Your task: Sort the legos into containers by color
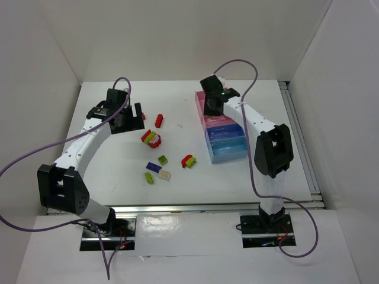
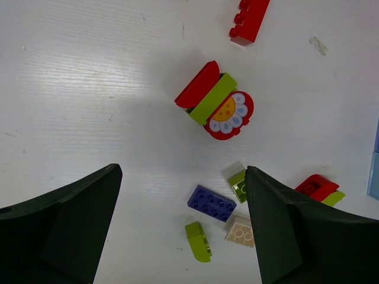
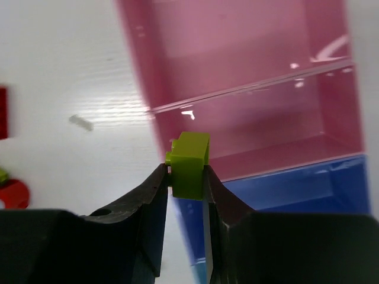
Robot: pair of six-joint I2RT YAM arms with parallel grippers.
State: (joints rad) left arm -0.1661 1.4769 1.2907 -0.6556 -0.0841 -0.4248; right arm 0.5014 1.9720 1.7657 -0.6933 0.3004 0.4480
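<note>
Loose legos lie mid-table: a red brick (image 1: 159, 120), a red, lime and round red-white stack (image 1: 150, 138), a purple brick (image 1: 153, 167), a beige one (image 1: 164, 175), lime pieces (image 1: 148, 178) and a red-lime pair (image 1: 189, 160). The containers (image 1: 231, 155) stand in a row at the right, pink at the far end, blue nearer. My right gripper (image 3: 185, 171) is shut on a lime green brick (image 3: 189, 163) and holds it above the containers' left edge, where the second pink box (image 3: 266, 124) meets a blue box (image 3: 284, 189). My left gripper (image 2: 182, 171) is open and empty above the bare table beside the stack.
White walls close in the table at the back and both sides. A metal rail (image 1: 299, 136) runs along the right edge past the containers. The left arm's purple cable (image 1: 35, 154) loops over the left side.
</note>
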